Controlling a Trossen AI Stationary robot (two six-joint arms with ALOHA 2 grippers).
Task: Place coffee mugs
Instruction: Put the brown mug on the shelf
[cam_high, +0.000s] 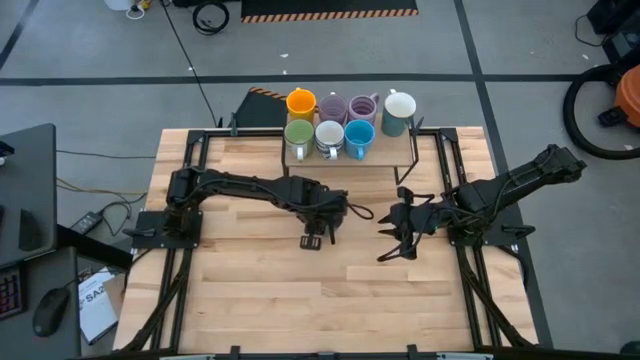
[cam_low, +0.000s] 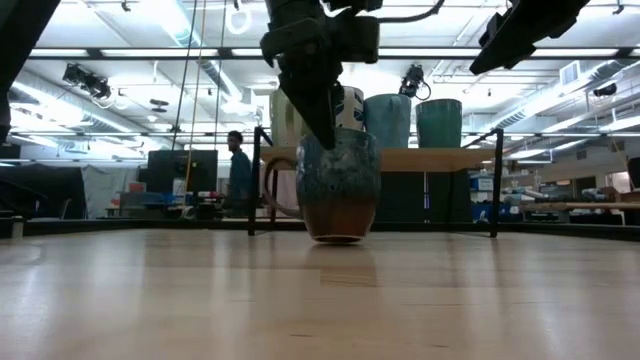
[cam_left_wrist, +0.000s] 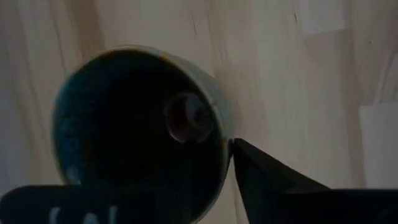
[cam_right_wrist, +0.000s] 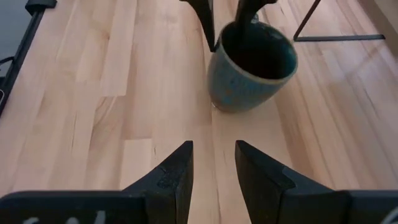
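Note:
The dark mug (cam_right_wrist: 252, 68), blue-green glazed with a brown lower body (cam_low: 338, 190), stands at the table's middle with its base on the wood. My left gripper (cam_high: 320, 232) comes down on its rim, shut on it, and hides it in the high view. My right gripper (cam_right_wrist: 212, 146) is open and touches nothing; it hovers a short way toward the table's right of the mug (cam_high: 392, 240). Seven other mugs, among them orange (cam_high: 301, 102), green (cam_high: 299, 133), white (cam_high: 329, 135) and blue (cam_high: 359, 133), stand on a small shelf (cam_high: 380, 152) at the far edge. My left gripper pinches the dark mug's wall at the rim (cam_left_wrist: 227, 146), one finger inside the hollow and one finger (cam_left_wrist: 267, 180) outside. The fingers come from above, pointing down (cam_low: 322, 130). The mug's base (cam_low: 340, 237) is on the table, and in the right wrist view it looks slightly tilted.
The wooden shelf on thin black metal legs (cam_low: 450, 158) stands just beyond the dark mug, with mugs (cam_low: 440, 122) on top. Black frame rails (cam_high: 180, 290) run along the table's left and right sides. Bare wood (cam_high: 330, 300) lies toward the near edge. A person (cam_low: 238, 165) stands far behind the table.

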